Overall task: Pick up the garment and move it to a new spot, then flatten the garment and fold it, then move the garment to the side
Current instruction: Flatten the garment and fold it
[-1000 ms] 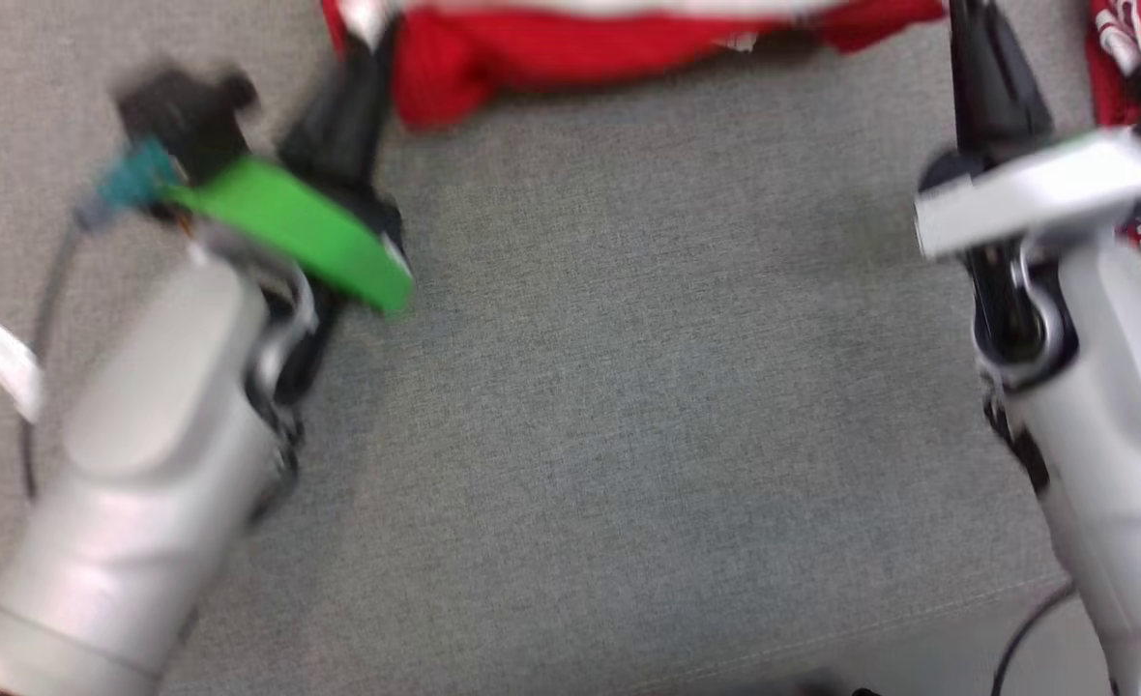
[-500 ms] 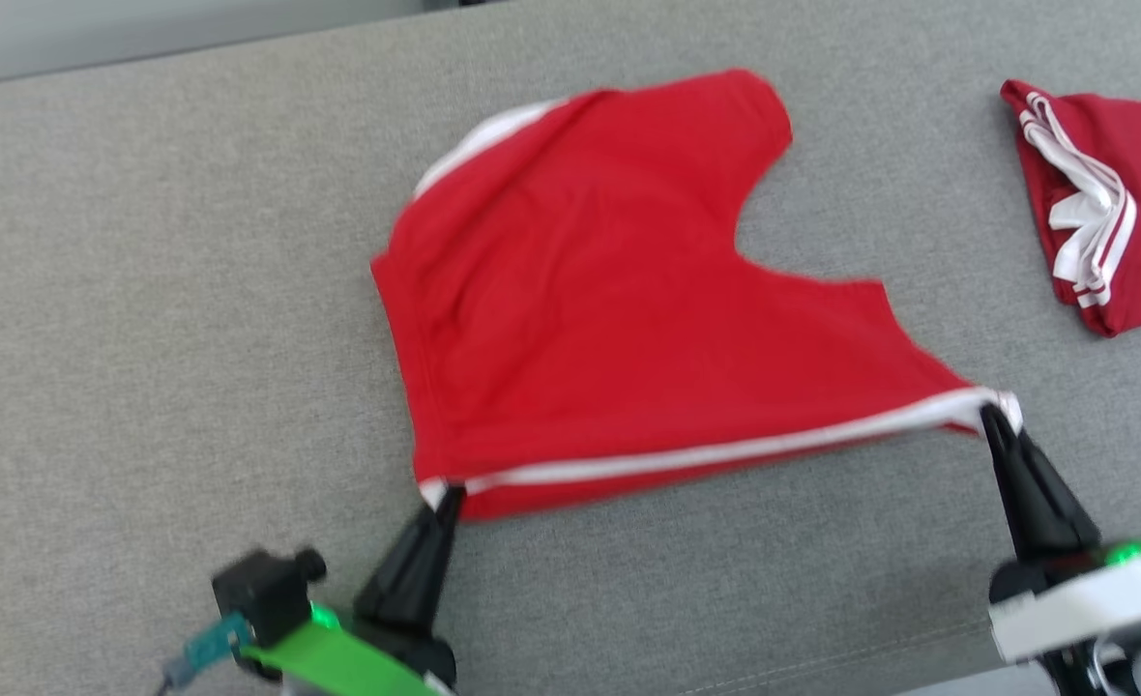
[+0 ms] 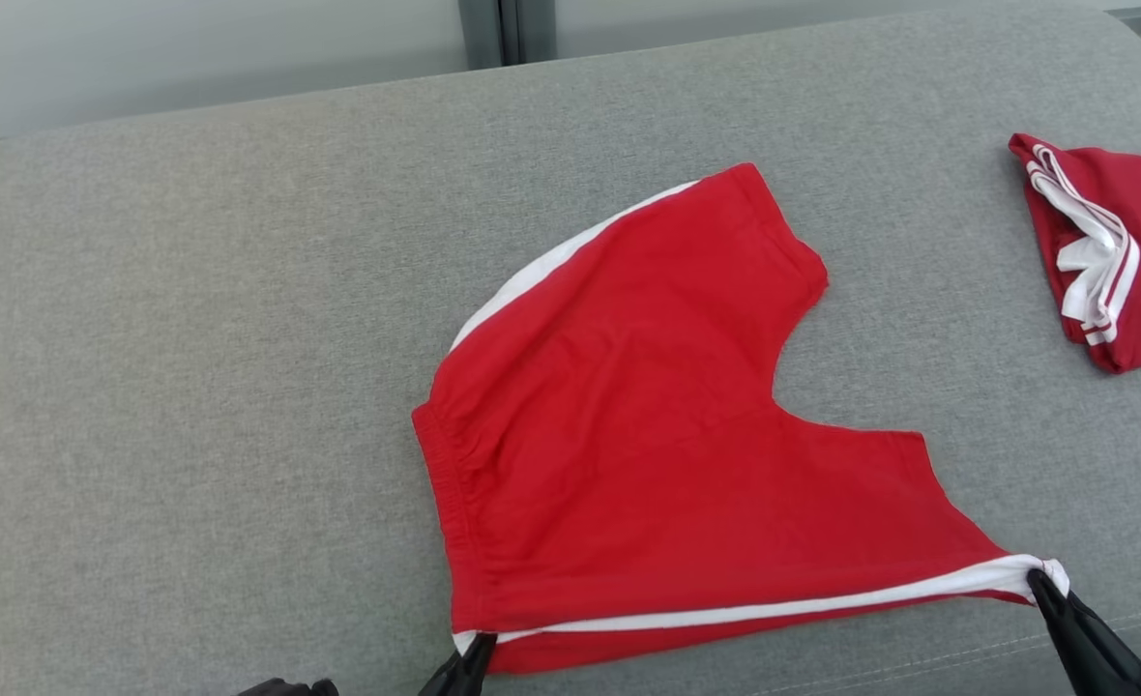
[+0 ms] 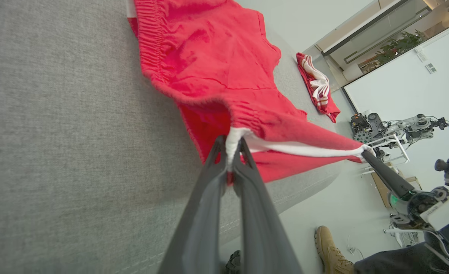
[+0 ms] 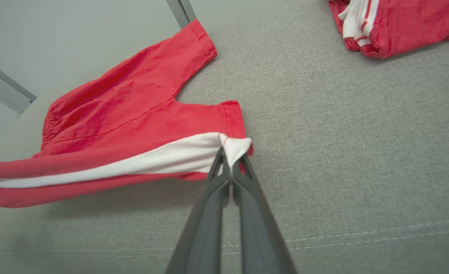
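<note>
Table (image 3: 193,338): broad grey fabric top, carrying everything.
Shorts (image 3: 648,464): red with a white side stripe, lying mid-table toward the near edge. The near side is raised and drawn taut between two grips, and the far leg lies flat.
Cloth: I'd judge it light, thin and limp. It will likely sag and drag wherever unsupported, and the elastic waistband bunches. The two ends of the stripe look the soundest places to hold.
Folded garment (image 3: 1131,261): second red piece, far right, well apart.
Right end effector (image 3: 1044,585): pinched tight on the leg-hem corner.
Left end effector (image 3: 482,646): pinched tight on the waistband corner.
</note>
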Robot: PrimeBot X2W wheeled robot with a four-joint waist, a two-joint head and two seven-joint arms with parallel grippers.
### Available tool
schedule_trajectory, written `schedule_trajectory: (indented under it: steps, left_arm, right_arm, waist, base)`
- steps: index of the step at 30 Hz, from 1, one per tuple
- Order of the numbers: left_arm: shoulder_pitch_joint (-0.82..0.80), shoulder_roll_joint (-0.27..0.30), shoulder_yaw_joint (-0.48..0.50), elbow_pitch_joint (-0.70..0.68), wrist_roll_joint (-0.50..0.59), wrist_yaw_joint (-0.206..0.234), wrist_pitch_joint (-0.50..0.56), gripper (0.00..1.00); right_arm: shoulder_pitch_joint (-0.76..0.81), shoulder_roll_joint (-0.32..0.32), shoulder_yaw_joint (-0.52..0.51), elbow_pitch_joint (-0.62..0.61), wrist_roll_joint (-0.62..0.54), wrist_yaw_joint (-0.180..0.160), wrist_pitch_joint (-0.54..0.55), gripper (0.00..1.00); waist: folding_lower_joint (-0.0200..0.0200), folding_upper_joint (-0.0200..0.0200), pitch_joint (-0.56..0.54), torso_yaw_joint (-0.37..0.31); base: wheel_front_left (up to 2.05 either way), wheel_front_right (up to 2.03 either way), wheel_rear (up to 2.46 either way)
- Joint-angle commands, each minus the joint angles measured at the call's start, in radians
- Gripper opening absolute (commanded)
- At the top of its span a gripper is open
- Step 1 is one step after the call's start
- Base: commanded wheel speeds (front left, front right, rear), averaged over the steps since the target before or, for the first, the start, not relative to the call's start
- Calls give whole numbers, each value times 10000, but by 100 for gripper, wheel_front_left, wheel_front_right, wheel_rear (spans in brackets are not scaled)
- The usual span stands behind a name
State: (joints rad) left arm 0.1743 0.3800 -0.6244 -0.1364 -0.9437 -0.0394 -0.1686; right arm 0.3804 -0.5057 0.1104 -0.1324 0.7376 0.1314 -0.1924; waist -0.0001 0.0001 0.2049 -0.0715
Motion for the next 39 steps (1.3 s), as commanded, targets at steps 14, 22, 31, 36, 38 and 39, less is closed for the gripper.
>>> schedule_trajectory:
  steps: [14,22,31,36,38,39]
  left_arm:
    - [-1640,-836,265,-573,-1990,-371,1105,0]
    - [-3455,-1604,1122,-460,-3175,705,1907,0]
    - [-5281,-2042,1067,755,-3092,925,2461,0]
    - [-6025,-2315,1091,1673,-2866,839,2299,0]
    - [-6225,-2403,1093,1903,-2861,742,2250,0]
    - [-6283,-2440,1095,2017,-2863,695,2217,0]
  right_arm:
    - [-2238,-771,-389,-897,552,-14,1668,0]
    - [-6209,-1045,759,668,638,-14,3224,0]
    - [-9426,-1096,1642,2931,681,-14,4056,0]
    - [-10603,-936,1986,3890,710,-14,4235,0]
    - [-10939,-934,2156,4201,710,-14,4231,0]
    - [-11104,-942,2246,4359,713,-14,4216,0]
  waist:
    - [1,-1,962,630]
    - [1,-1,1500,1099]
    - [1,-1,2269,1747]
    - [1,-1,2667,1932]
    - [1,-1,2752,2009]
    - [1,-1,2780,2046]
  base:
    - [0,0,0]
    - [0,0,0]
    - [0,0,0]
    - [0,0,0]
    - [0,0,0]
    - [0,0,0]
